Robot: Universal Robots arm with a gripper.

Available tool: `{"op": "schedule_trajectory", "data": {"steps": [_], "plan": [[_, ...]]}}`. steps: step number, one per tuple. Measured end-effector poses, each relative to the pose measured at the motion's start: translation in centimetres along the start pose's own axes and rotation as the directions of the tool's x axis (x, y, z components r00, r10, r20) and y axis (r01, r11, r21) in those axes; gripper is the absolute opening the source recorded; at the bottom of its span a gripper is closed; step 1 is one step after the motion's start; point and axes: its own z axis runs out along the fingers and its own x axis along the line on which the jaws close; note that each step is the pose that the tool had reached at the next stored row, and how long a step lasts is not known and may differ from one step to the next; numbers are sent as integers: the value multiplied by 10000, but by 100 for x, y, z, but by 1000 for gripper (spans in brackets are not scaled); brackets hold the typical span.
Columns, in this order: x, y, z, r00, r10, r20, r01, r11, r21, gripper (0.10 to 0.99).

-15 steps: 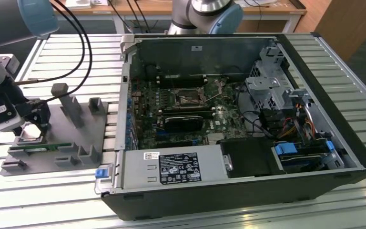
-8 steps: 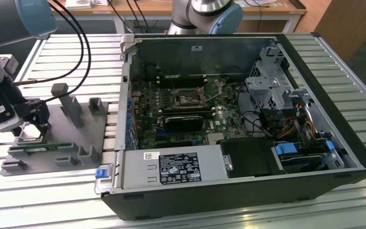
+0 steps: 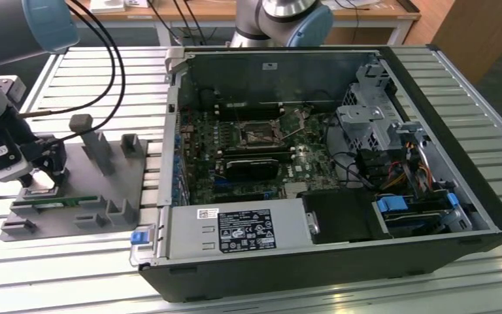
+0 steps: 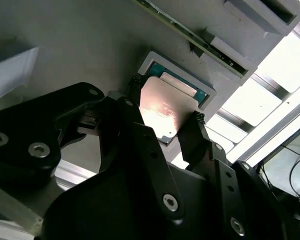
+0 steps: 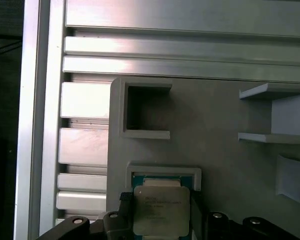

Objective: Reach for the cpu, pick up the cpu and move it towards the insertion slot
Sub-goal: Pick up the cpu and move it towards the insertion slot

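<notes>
The cpu (image 4: 162, 107), a flat square chip with a shiny metal top, sits between my gripper's (image 4: 166, 102) black fingers, one finger on each of two opposite edges. It still sits in its pale square nest (image 5: 162, 172) in the grey fixture, where a green strip shows past the chip (image 5: 160, 210). In the exterior view my gripper (image 3: 44, 183) is low over the fixture's near left corner, at the exterior view's left. The insertion slot (image 3: 257, 135), a small square socket with a metal frame, lies on the motherboard inside the open computer case, well away from the gripper.
The grey fixture (image 3: 85, 196) carries upright posts (image 3: 83, 134) and a green memory stick (image 3: 55, 203) near the gripper. The case wall (image 3: 174, 131) stands between fixture and motherboard. A black cooler block (image 3: 251, 167) sits beside the socket. A second arm's base (image 3: 282, 23) stands behind the case.
</notes>
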Motion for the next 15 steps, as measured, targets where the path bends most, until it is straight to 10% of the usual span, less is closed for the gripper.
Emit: {"op": "schedule_trajectory", "data": {"steps": [15], "plan": [[4, 1, -148, 10000, -1, 1, 1, 10000, -2, 541]]}}
